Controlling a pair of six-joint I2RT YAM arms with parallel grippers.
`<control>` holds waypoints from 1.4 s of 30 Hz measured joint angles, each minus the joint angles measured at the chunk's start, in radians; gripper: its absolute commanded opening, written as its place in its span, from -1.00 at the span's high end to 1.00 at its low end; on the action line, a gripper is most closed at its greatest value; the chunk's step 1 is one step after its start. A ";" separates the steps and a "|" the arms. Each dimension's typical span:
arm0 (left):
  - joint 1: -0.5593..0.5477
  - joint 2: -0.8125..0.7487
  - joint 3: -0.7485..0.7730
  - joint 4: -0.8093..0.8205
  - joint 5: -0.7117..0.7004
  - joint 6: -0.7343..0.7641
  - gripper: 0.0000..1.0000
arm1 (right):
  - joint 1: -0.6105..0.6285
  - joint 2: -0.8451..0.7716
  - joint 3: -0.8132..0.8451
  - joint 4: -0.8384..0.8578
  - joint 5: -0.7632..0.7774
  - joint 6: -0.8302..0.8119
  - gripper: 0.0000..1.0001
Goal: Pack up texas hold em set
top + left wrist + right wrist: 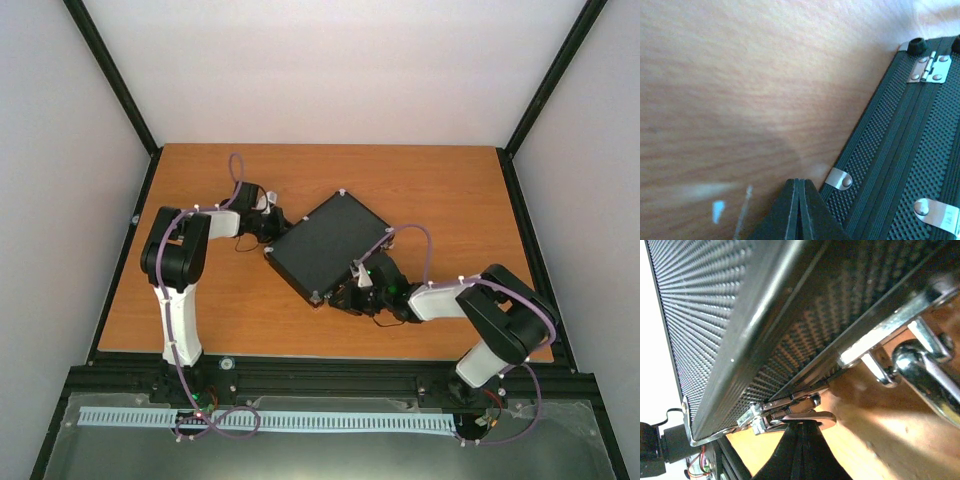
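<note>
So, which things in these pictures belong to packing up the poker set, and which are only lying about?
Belongs to the job:
- flat black rectangular case with silver corners, closed
- left gripper, shut, by its hinged side
- right gripper, shut, by its latch

Only lying about:
- long white slotted plastic strip at the near edge

The case [330, 246] is black with a dotted weave and silver corners, on an orange-brown wood-grain table [430, 180].
</note>
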 measured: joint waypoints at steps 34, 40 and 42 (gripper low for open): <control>0.061 -0.025 -0.121 0.309 -0.260 -0.124 0.98 | 0.004 0.307 0.192 0.159 -0.052 0.328 0.94; 0.061 -0.025 -0.116 0.299 -0.251 -0.116 0.98 | 0.013 0.247 0.259 -0.057 0.010 0.319 0.95; 0.059 -0.025 -0.106 0.273 -0.220 -0.103 0.98 | 0.013 0.199 0.288 -0.188 0.082 0.266 0.95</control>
